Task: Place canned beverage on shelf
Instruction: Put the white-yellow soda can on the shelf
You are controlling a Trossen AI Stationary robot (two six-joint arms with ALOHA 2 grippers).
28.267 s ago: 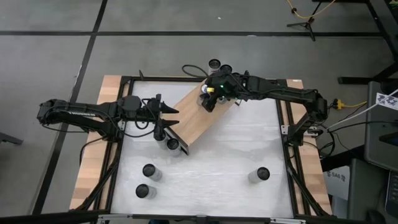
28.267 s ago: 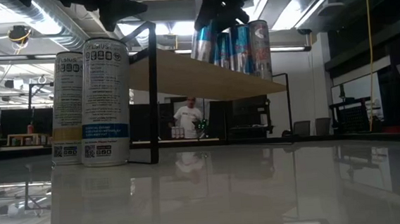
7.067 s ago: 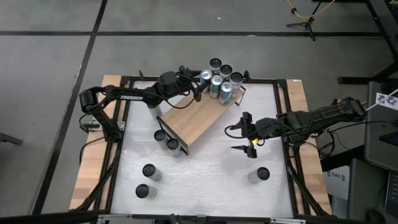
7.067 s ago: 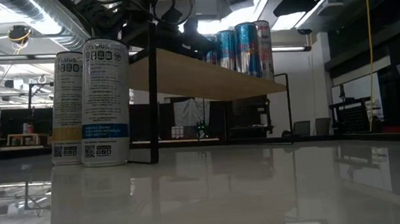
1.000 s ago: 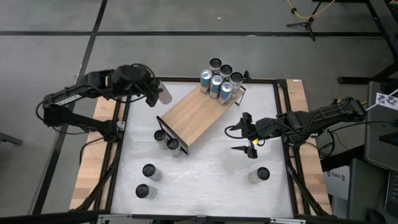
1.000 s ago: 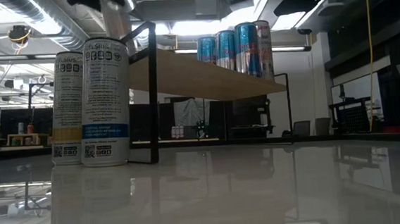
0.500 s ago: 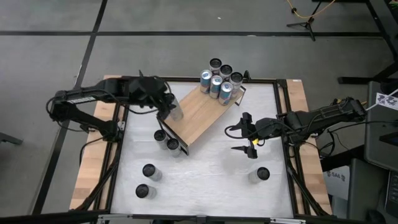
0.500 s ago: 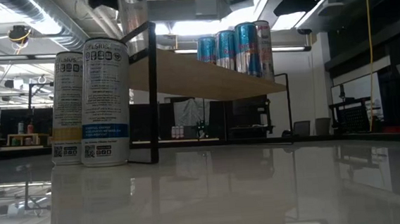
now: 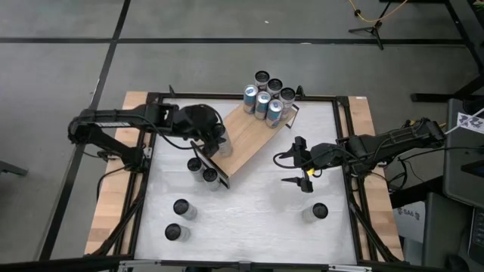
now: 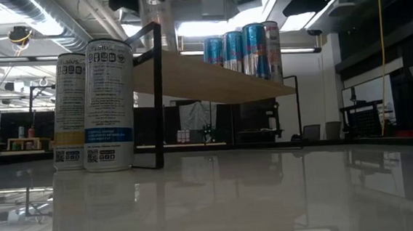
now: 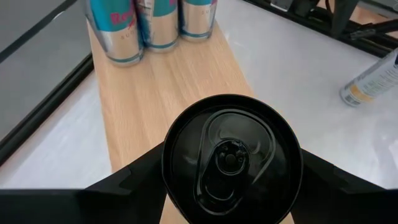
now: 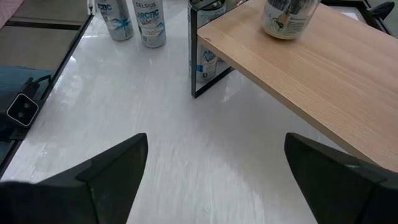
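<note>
- Since one second ago the left gripper has travelled from beside the board, in over the near end of the shelf; half a second ago it was just at the shelf's edge, and now it is above the board.
- The can has come along with it, so the carrying part looks almost finished; I judge that what is left is to lower the can on the wood and let go.
- The left gripper is closed around this can: in the left wrist view one dark finger shows on each side of the black lid, and the can stands upright between them.
- In the right wrist view the same can appears at the board's surface, but I cannot tell if its bottom already touches the wood.
- Ahead of the left gripper, at the far end of the shelf, stands the group of blue and silver cans; the board between it and the carried can is bare, so there is room to set it down.
- Below the left gripper, beside the shelf's black frame end, two cans stand on the white tabletop; three more wait farther off on the table.
- The right gripper has not moved in this second; it hangs over the tabletop well apart from the shelf, its fingers spread wide and holding nothing.
</note>
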